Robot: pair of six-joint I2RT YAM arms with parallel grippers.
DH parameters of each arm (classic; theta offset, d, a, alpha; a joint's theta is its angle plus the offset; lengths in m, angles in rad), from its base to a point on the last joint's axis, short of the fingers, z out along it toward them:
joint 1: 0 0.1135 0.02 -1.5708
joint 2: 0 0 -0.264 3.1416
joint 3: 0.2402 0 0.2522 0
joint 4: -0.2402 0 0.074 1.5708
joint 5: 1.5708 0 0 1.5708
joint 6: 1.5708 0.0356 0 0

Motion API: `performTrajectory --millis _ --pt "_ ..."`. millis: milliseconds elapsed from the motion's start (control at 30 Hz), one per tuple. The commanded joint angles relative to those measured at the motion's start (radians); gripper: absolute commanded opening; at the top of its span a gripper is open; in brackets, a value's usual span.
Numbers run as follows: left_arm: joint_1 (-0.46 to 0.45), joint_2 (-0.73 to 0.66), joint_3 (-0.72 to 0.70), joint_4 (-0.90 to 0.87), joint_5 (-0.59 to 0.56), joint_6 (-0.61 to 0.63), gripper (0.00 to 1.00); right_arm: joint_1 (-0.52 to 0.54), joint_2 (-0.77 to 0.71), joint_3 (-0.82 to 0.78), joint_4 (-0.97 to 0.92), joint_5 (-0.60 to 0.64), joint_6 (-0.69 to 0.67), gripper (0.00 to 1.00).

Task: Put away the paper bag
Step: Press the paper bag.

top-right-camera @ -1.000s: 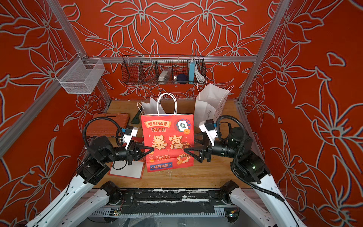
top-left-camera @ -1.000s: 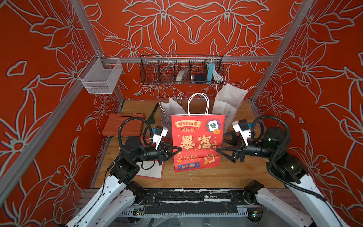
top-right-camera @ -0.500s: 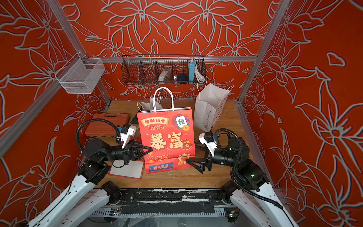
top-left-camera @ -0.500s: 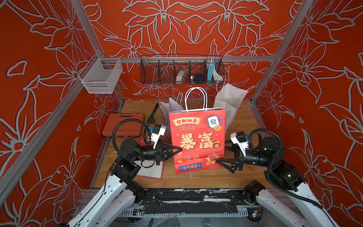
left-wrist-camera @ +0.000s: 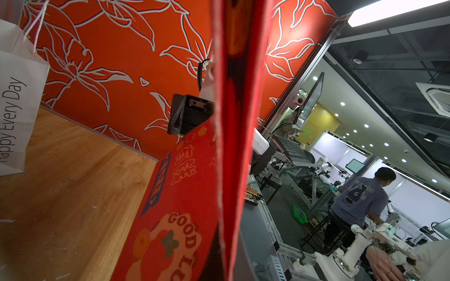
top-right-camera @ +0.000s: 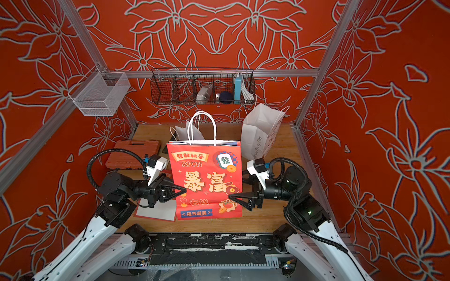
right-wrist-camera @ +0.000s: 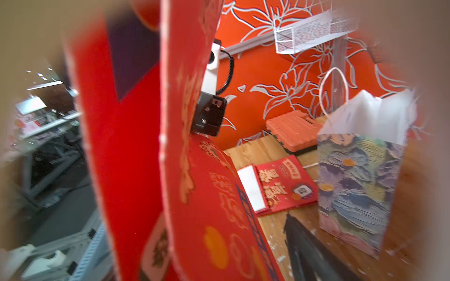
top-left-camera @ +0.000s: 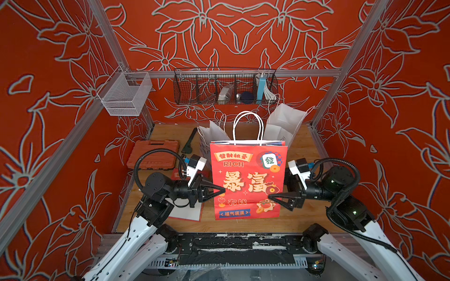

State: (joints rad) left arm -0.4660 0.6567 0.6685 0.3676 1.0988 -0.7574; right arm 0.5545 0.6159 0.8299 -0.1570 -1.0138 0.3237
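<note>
- The red paper bag with gold lettering and white rope handles (top-left-camera: 248, 180) is being held upright in the air above the wooden surface (top-left-camera: 304, 219). Its long axis is running straight up and its broad printed face is turning towards my base.
- My left hand (top-left-camera: 220, 190) is pinching the bag's left side edge, low down, with the fingers closed tight on the paper. In the left wrist view that edge is running through the middle of the frame.
- My right hand (top-left-camera: 274, 194) is sitting at the bag's right side edge, about level with the left hand, jaws standing wide. One finger is crossing in front of the printed face and the other is hidden behind the bag, so the edge is lying between them without being gripped.
- The bag's width is therefore lying straight across from hand to hand, and only the left side is being held.
- I am judging that the coming move depends on the right edge staying between those open fingers as they close, since the paper looks thin and could slip.
- A tall white paper bag (top-left-camera: 282, 124) is standing just behind the red bag on its right, leaving little room to push backwards.
</note>
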Motion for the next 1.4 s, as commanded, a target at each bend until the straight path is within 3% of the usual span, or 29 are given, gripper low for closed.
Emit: performTrajectory --millis 0,167,300,333,433,467,500,600,667,767,800,900,933,1000,1067,1167,1233,1367 --pt "-0.006 0.022 0.033 0.016 -0.016 0.000 0.00 0.014 0.012 -0.022 0.140 -0.065 0.063 0.72" --pt "-0.006 0.047 0.047 -0.022 -0.078 0.002 0.00 0.029 0.022 -0.029 0.151 -0.050 0.063 0.42" --pt "-0.006 0.039 0.050 -0.069 -0.154 0.011 0.00 0.029 0.015 -0.024 0.140 -0.013 0.052 0.05" --pt "-0.006 0.036 0.048 -0.072 -0.167 0.012 0.03 0.029 0.011 -0.021 0.132 0.000 0.049 0.00" --pt "-0.006 0.032 0.044 -0.099 -0.196 0.013 0.44 0.028 0.011 -0.015 0.111 0.017 0.043 0.00" --pt "-0.006 0.034 0.042 -0.106 -0.194 0.013 0.53 0.029 0.010 -0.015 0.108 0.018 0.044 0.00" --pt "-0.006 0.039 0.041 -0.111 -0.189 0.013 0.59 0.029 0.010 -0.014 0.104 0.016 0.042 0.00" --pt "-0.006 0.059 0.036 -0.117 -0.154 0.013 0.63 0.029 0.011 -0.017 0.102 0.023 0.041 0.00" --pt "-0.008 0.069 0.037 -0.132 -0.134 0.026 0.60 0.029 0.017 -0.021 0.109 0.022 0.049 0.00" --pt "-0.013 0.073 0.048 -0.169 -0.107 0.072 0.47 0.029 0.027 -0.024 0.109 0.037 0.055 0.00" --pt "-0.014 0.073 0.052 -0.187 -0.103 0.092 0.39 0.031 0.031 -0.024 0.105 0.048 0.057 0.00" --pt "-0.014 0.068 0.059 -0.232 -0.108 0.138 0.02 0.029 0.040 -0.019 0.080 0.081 0.058 0.00" --pt "-0.014 0.064 0.060 -0.246 -0.117 0.146 0.00 0.030 0.040 -0.015 0.066 0.091 0.057 0.00" --pt "-0.014 0.059 0.062 -0.264 -0.126 0.163 0.00 0.028 0.040 -0.003 0.034 0.115 0.055 0.17" --pt "-0.014 0.054 0.059 -0.274 -0.124 0.175 0.00 0.029 0.038 0.020 0.009 0.146 0.051 0.28" --pt "-0.014 0.052 0.052 -0.273 -0.103 0.191 0.00 0.027 0.033 0.045 0.019 0.196 0.068 0.32" --pt "-0.015 0.051 0.045 -0.271 -0.084 0.200 0.00 0.025 0.041 0.060 0.040 0.206 0.082 0.29" --pt "-0.014 0.040 0.031 -0.283 -0.071 0.212 0.00 0.023 0.054 0.074 0.070 0.213 0.101 0.00"
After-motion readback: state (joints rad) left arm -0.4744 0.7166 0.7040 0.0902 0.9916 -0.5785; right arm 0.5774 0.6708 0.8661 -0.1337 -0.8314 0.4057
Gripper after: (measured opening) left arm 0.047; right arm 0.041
